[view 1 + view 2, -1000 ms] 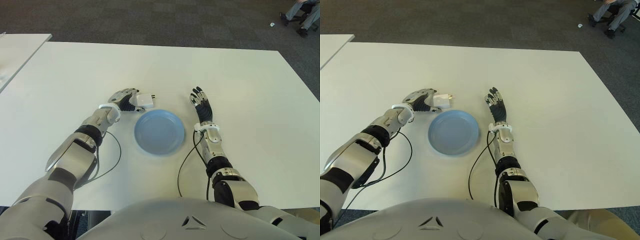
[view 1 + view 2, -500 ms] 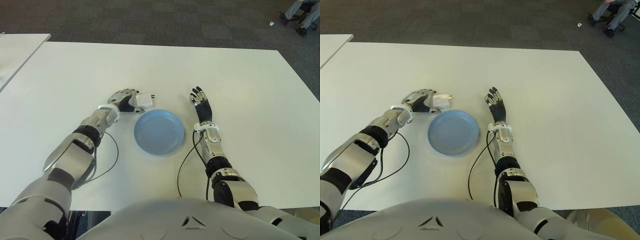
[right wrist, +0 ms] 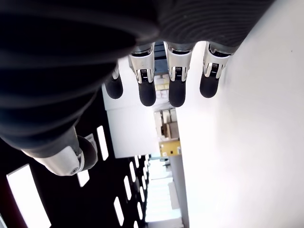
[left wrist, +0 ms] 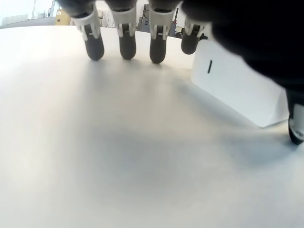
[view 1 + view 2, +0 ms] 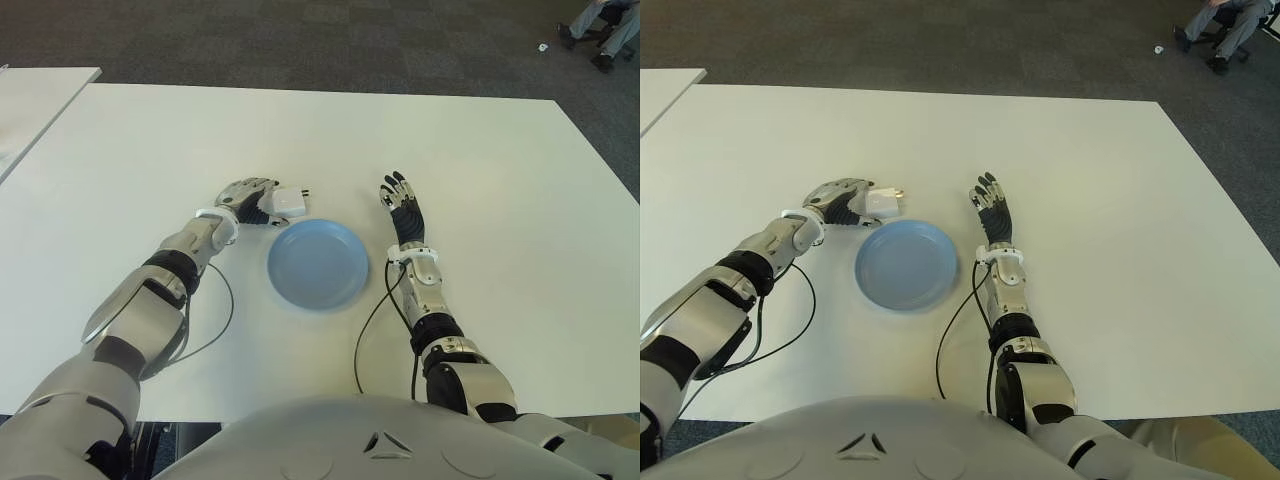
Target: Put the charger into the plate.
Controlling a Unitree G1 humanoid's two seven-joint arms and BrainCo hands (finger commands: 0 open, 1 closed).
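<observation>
- We see the left hand at the white charger on the worktop, just beyond the far-left rim of the blue plate.
- Left wrist view: four fingers hang spread above the worktop, charger beside them under the thumb side; we can't tell if it's clamped.
- Versus a second ago almost nothing has changed: hand and charger sit in the same spot, charger maybe nudged slightly.
- We judge the grasp isn't secured yet; charger not in the plate, task barely begun.
- Right hand shows right of the plate, fingers straight and spread, holding nothing.
</observation>
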